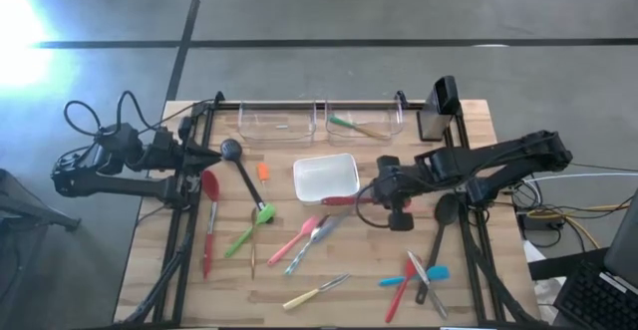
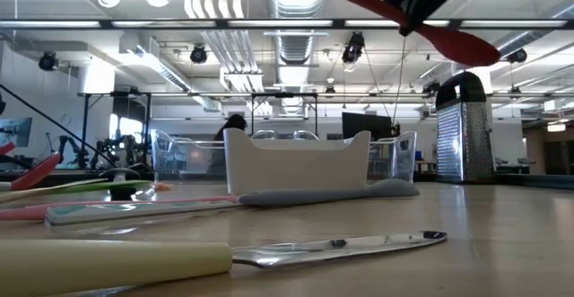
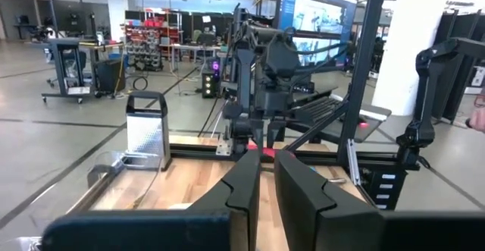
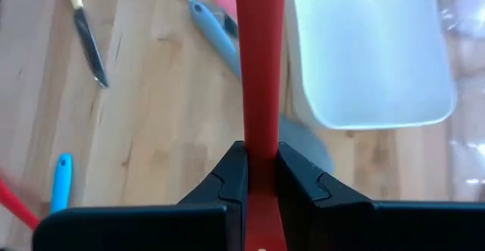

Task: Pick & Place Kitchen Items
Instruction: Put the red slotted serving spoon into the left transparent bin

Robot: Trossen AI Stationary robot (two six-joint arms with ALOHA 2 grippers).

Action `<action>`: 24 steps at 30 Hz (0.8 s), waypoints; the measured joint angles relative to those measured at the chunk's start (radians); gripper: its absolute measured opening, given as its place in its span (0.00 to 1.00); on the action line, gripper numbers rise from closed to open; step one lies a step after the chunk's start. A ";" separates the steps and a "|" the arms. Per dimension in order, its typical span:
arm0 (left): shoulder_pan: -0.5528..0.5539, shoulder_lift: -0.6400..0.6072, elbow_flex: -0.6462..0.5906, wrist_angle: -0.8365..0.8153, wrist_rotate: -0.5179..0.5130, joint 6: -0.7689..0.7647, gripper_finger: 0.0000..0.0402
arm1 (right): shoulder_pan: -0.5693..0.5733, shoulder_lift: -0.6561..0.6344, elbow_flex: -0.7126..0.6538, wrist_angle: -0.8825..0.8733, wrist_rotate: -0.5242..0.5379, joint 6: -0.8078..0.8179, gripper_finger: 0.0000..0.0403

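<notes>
**Red utensil aloft over the table**

Now the right gripper (image 4: 260, 167) has its fingers clamped on a red utensil's (image 4: 260, 61) handle, carrying it above the table just right of the white dish (image 1: 326, 177). The left gripper (image 3: 261, 177) waits at the table's left edge, fingers pinched together, grasping nothing.

Counter (image 1: 329, 300): pale wood, visible grain. White rectangular dish (image 1: 325, 177) at centre. Beside the dish: red long-handled utensil (image 4: 259, 69) clamped in dark fingers (image 4: 227, 177). Left of the dish: black ladle (image 1: 239, 166), small orange piece (image 1: 263, 171), red spatula (image 1: 209, 220), green spatula (image 1: 249, 226). Below the dish: pink spoon (image 1: 295, 240), cream-handled knife (image 1: 314, 292).
</notes>
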 joint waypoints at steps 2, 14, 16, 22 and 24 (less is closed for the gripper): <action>0.000 0.004 0.000 0.007 0.000 -0.016 0.11 | 0.000 0.034 0.043 -0.034 0.018 -0.025 0.08; 0.001 0.161 0.007 0.043 -0.133 -0.102 0.17 | 0.004 0.241 0.254 -0.220 0.076 -0.105 0.08; 0.001 0.212 0.021 0.041 -0.152 -0.103 0.22 | 0.005 0.265 0.278 -0.232 0.091 -0.125 0.08; 0.001 0.360 0.103 0.045 -0.158 -0.106 0.38 | 0.007 0.306 0.340 -0.247 0.099 -0.178 0.08; 0.003 0.411 0.134 0.044 -0.158 -0.110 0.42 | 0.011 0.312 0.367 -0.249 0.135 -0.190 0.08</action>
